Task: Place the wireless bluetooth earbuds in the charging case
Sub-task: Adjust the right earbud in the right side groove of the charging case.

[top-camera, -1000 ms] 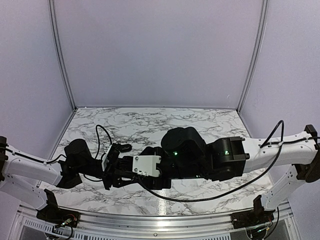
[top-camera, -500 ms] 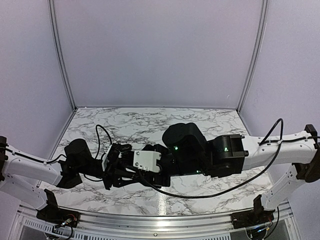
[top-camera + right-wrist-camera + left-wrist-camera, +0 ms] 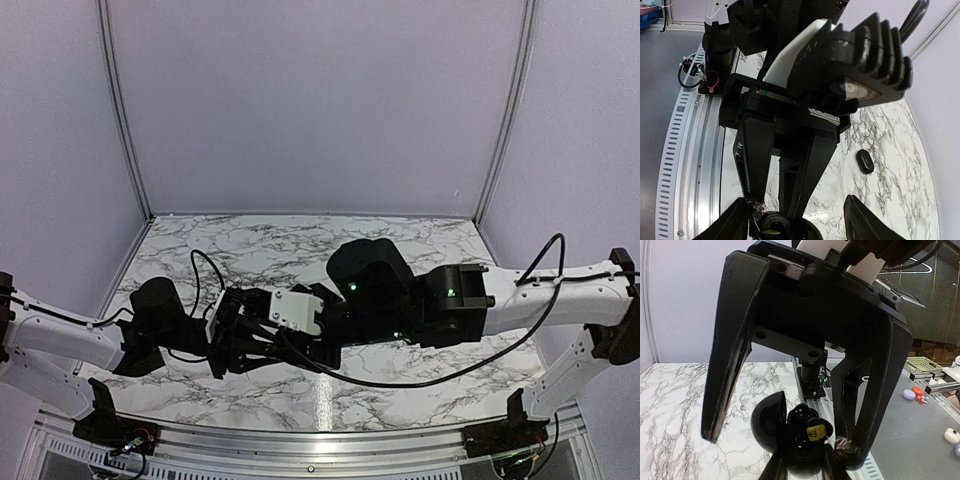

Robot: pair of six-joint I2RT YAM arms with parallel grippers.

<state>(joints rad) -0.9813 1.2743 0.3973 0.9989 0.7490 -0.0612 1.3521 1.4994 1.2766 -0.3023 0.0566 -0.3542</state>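
The charging case (image 3: 790, 440) is round, glossy and black, with its lid (image 3: 767, 422) swung open to the left. My left gripper (image 3: 805, 471) is shut on its base. One earbud (image 3: 818, 430) with a yellow mark sits in the case's top. My right gripper (image 3: 785, 447) hangs open over the case, its fingers straddling it, and its right fingertip (image 3: 849, 452) is close beside that earbud. In the right wrist view, the case (image 3: 772, 226) lies between my right gripper's (image 3: 800, 230) spread fingers. A black oval object lies on the marble beyond. In the top view the two grippers meet (image 3: 245, 340).
The marble table (image 3: 400, 250) is walled by pale panels at the back and sides. A perforated aluminium rail (image 3: 690, 150) runs along the near edge. Off the table stand a green basket (image 3: 922, 364) and small coloured bits (image 3: 914, 394).
My right arm has slightly turned its open gripper over the case held by the left gripper. The left arm has stayed put.
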